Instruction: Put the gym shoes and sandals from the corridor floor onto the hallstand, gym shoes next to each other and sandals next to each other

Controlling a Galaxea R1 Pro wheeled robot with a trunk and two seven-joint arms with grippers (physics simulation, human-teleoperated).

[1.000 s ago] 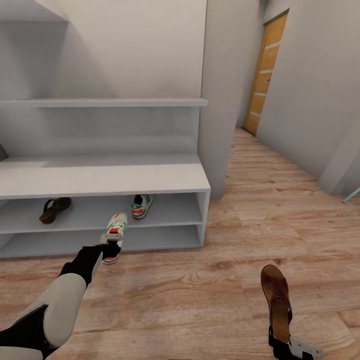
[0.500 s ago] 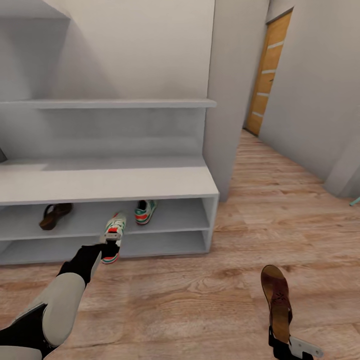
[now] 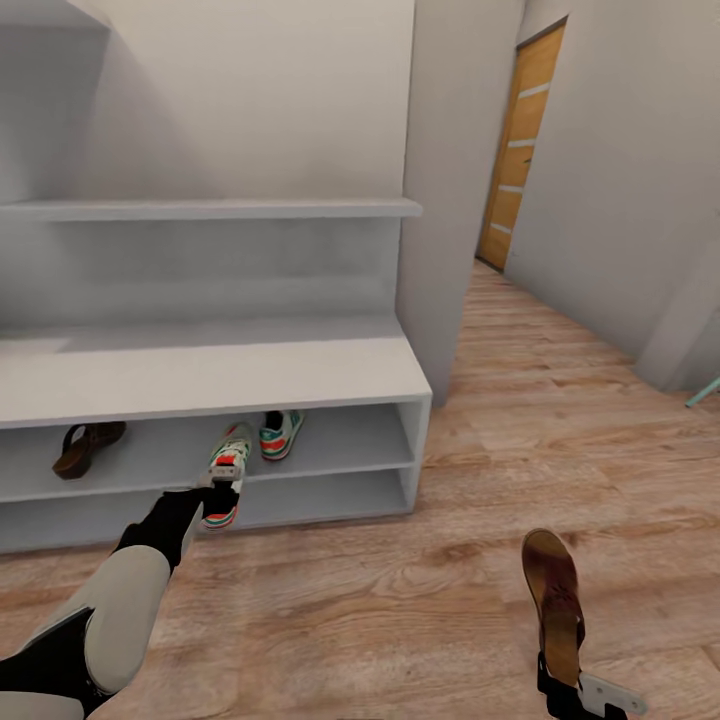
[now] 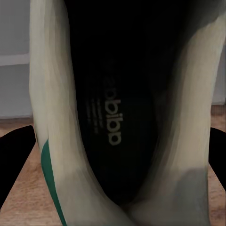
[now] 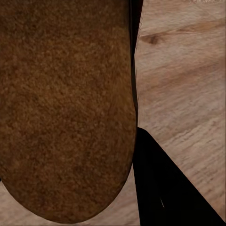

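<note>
Left gripper (image 3: 218,497) clamped on a gym shoe (image 3: 228,468) at the hallstand (image 3: 200,370); second gym shoe (image 3: 279,433) and sandal (image 3: 85,446) shelved; right gripper (image 3: 562,680) gripping another sandal (image 3: 555,600) over floor (image 3: 400,600).

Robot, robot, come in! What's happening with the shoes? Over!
Left gripper shut on gym shoe, at the rack. Right gripper shut on sandal. Path open.

Held gym shoe (image 3: 227,472) nearer hallstand (image 3: 200,375)
</note>
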